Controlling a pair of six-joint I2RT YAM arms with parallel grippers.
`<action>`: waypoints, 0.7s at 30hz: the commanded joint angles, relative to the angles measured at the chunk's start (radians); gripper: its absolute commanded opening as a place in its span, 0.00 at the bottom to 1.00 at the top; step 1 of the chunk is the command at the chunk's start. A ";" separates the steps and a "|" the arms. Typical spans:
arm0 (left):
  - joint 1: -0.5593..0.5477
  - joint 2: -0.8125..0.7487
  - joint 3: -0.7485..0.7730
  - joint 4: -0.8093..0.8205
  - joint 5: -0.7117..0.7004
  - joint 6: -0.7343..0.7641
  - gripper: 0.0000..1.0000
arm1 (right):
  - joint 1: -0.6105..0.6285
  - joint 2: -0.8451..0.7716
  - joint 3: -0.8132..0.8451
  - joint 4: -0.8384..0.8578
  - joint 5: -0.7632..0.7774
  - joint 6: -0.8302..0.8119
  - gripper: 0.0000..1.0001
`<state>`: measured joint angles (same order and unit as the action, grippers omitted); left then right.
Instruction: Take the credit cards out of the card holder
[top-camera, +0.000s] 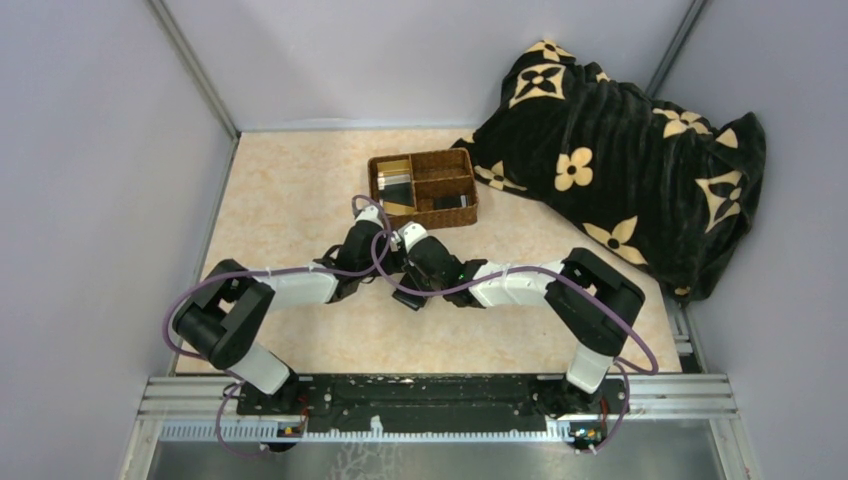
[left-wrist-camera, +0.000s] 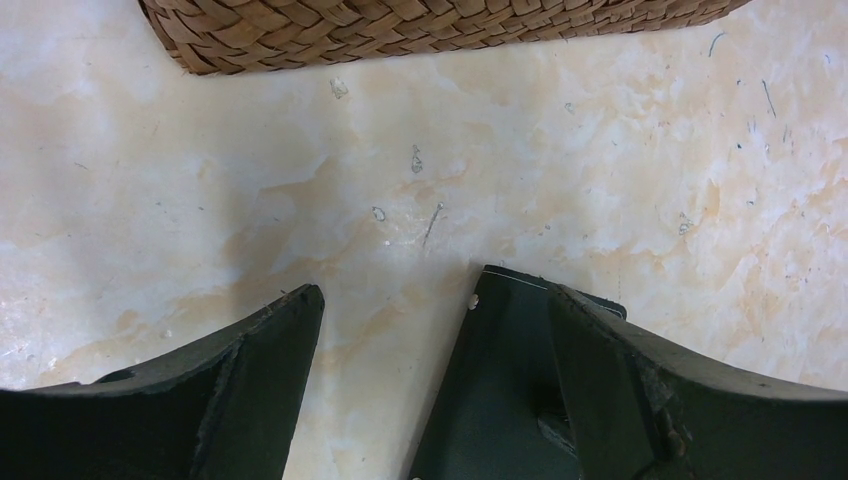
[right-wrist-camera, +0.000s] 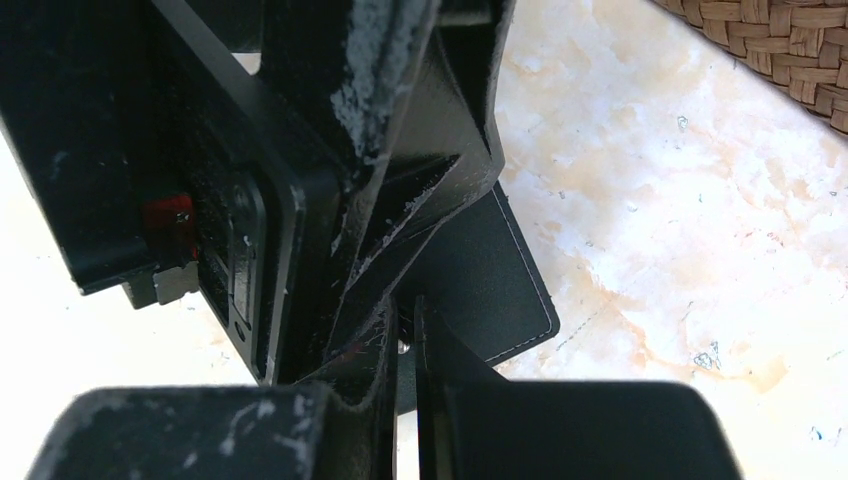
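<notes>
Right fingers (right-wrist-camera: 560, 430) clenched, seemingly on holder (right-wrist-camera: 490, 270) edge, so it is steadied at desk (left-wrist-camera: 600, 150); left fingers (left-wrist-camera: 230, 400) spread wide beside it, likely placed for next pull.

Pale grey walls (top-camera: 90, 150) enclose a marbled beige tabletop (top-camera: 290, 200); flowered black blanket (top-camera: 620, 170) at right.

No word, number, label or brand name is showing legibly in any of the three views. The black blanket (top-camera: 620, 150), lying at about two o'clock on the tabletop (top-camera: 290, 200), is carrying only cream flower and four-point star signs. The pale strip (top-camera: 450, 431) along the rail at six o'clock is showing fine marks too small to read.
</notes>
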<state>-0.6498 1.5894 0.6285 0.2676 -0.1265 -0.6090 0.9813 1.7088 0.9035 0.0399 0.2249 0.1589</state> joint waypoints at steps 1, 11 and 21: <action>-0.008 0.111 -0.092 -0.290 0.105 0.002 0.91 | 0.023 -0.007 -0.021 -0.031 -0.006 -0.019 0.00; -0.036 0.101 -0.080 -0.274 0.290 0.040 0.91 | 0.022 -0.047 -0.039 0.003 -0.041 0.000 0.00; -0.071 0.054 -0.104 -0.327 0.253 0.012 0.91 | -0.014 -0.093 -0.081 0.056 -0.114 0.058 0.00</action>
<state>-0.6666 1.5940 0.6319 0.2817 -0.0074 -0.5610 0.9737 1.6497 0.8375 0.0555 0.1883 0.1925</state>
